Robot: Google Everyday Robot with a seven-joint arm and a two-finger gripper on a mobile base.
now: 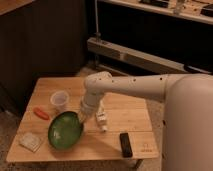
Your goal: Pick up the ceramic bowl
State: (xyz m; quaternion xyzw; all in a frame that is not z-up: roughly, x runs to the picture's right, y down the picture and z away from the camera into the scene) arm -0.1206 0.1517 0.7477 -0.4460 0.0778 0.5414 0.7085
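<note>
The ceramic bowl (64,132) is dark green, round and glossy. It sits at the front left of the wooden table (120,112), tilted, with its right rim raised. My gripper (81,118) reaches down from the white arm (130,87) and is shut on that raised right rim. The bowl's left edge is low, near the tabletop.
A small translucent white cup (60,99) stands behind the bowl. An orange carrot-like object (41,113) lies to its left and a pale packet (31,141) at the front left corner. A white object (101,120) and a black block (126,144) lie to its right.
</note>
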